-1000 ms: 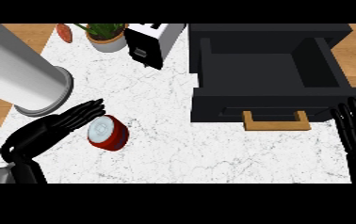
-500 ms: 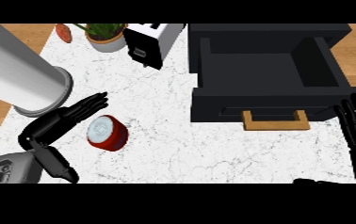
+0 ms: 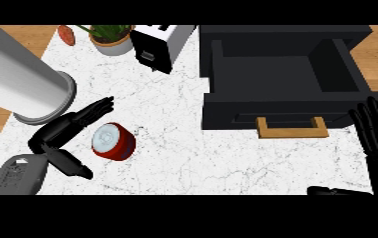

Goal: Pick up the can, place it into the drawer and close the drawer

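A red can (image 3: 113,141) with a pale lid lies on the white marble counter (image 3: 177,147) at the lower left. My left hand (image 3: 65,132) is just left of it, open, with fingers stretched past the can's far side and the thumb below it; I cannot tell whether it touches the can. The black drawer (image 3: 284,82) stands pulled out at the right, with a wooden handle (image 3: 291,128) on its front. My right hand (image 3: 367,129) rests open at the right edge beside the drawer front.
A large grey cylinder (image 3: 29,87) stands at the left edge above my left hand. A toaster (image 3: 161,44), a potted plant (image 3: 111,38) and a small red thing (image 3: 66,34) line the back.
My left hand has moved right towards the can and turned, with its forearm now showing at the lower left. The can and the drawer have stayed put.
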You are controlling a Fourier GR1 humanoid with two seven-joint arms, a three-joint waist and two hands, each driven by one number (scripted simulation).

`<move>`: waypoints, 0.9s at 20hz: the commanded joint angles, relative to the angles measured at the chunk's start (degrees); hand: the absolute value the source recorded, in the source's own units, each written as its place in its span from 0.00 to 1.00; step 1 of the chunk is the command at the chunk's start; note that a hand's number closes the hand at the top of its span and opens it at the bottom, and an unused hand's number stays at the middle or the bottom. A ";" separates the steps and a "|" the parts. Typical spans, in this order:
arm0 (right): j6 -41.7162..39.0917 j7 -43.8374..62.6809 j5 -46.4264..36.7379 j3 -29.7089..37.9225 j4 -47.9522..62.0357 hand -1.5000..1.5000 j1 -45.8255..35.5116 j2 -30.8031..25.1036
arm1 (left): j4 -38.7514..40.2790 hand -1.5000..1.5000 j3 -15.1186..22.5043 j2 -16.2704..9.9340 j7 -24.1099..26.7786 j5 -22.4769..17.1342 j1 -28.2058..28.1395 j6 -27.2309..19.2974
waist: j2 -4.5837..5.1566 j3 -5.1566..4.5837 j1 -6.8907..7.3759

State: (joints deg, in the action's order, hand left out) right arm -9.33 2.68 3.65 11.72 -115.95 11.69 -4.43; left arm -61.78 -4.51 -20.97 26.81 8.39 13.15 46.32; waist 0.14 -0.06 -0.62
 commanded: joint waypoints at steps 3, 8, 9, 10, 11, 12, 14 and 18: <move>-1.10 -1.69 -0.62 -0.95 -3.14 0.00 5.36 1.51 | 7.13 0.00 2.27 -2.34 10.56 1.78 2.38 4.12 | -0.11 0.00 -0.19; -1.07 -3.28 -0.26 0.06 0.92 0.00 1.53 0.93 | 15.31 0.00 5.04 -3.22 17.87 4.52 3.95 0.31 | 0.09 -0.03 -0.27; 0.55 1.73 -1.87 -1.86 -3.77 0.00 1.44 1.42 | 15.56 0.00 6.26 -2.33 16.22 5.10 5.15 -0.56 | 0.04 -0.05 -0.30; 0.96 -4.25 -4.78 -3.59 -0.54 0.00 3.05 3.71 | 16.91 0.00 6.22 -3.13 16.62 4.51 6.01 0.40 | 0.08 -0.03 -0.35; -0.57 -0.08 -1.03 -1.09 -3.15 0.00 3.02 1.34 | 18.38 0.00 6.31 -2.56 17.57 5.25 6.90 -1.87 | 0.03 -0.03 -0.37; 0.38 -0.21 -1.30 -0.56 -2.02 0.00 0.54 1.14 | 19.43 0.00 6.92 -3.69 21.19 4.96 4.71 -0.74 | 0.16 -0.07 -0.34; 0.14 0.17 -1.11 -0.78 -3.20 0.00 2.40 1.69 | 22.33 0.00 6.97 -3.59 20.80 4.97 6.35 -1.93 | 0.08 -0.04 -0.34; 0.22 -0.32 -0.44 0.67 -0.49 0.00 -1.81 0.39 | 27.96 0.00 8.46 -3.37 22.37 5.56 10.06 -2.22 | 0.29 -0.07 -0.54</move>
State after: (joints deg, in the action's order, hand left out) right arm -9.27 2.47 2.54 11.00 -118.03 12.44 -3.16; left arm -39.12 3.17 -23.24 40.50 13.53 21.15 36.11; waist 0.29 -0.11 -1.09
